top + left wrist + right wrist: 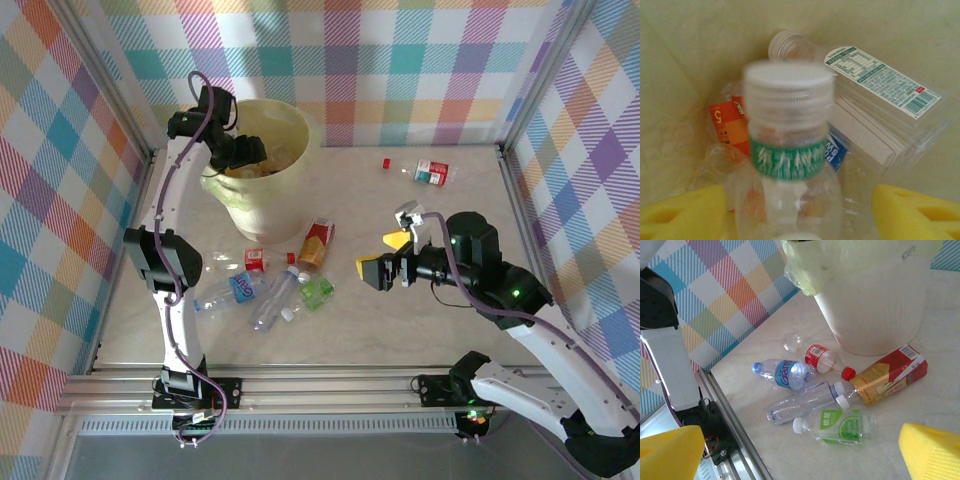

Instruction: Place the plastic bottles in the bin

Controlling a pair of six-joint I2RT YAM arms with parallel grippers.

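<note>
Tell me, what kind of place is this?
Likely a robot test booth, not a home: plaid walls box in a table, and two arms are bolted to a metal rail at its edge.

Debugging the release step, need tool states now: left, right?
Left tool: open, white-capped bottle between its pads, not gripped, over the bin.
Right tool: open, empty.
</note>
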